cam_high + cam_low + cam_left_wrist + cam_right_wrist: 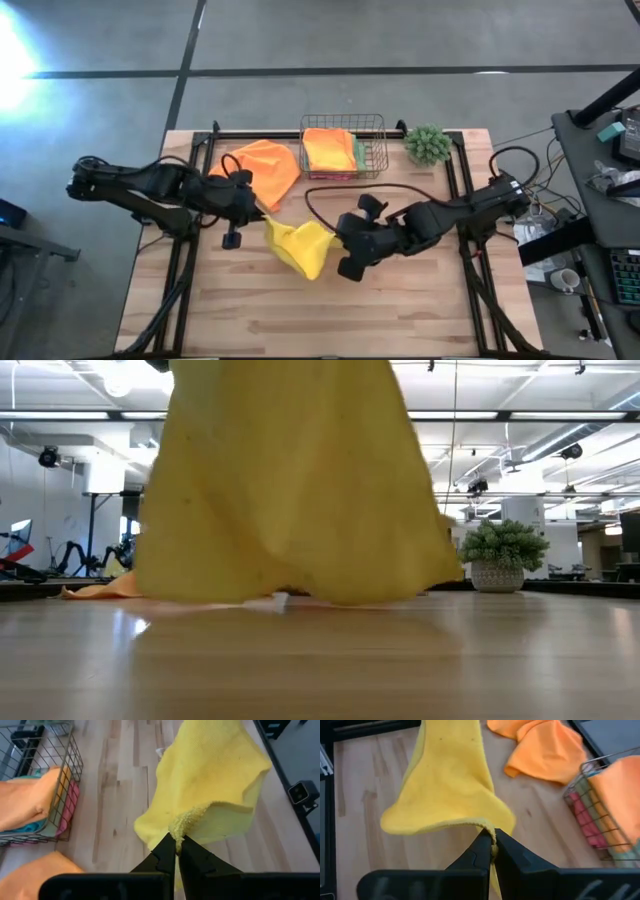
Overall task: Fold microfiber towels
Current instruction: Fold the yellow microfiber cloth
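You see from above the left gripper (262, 213) and right gripper (338, 233) each pinched on a corner of the yellow towel (300, 247), which stretches left to right mid-table. The low view shows only its hanging sag above the table (400, 660). An orange towel (265, 168) lies just left of the wire basket (372, 128).

My overhead camera looks straight down on the whole table (300, 320), while my low one sits at tabletop level, facing the plant (503, 555). Both my wrist cameras look close along my fingers, sharing the yellow towel (215, 780) near the basket (605, 805).
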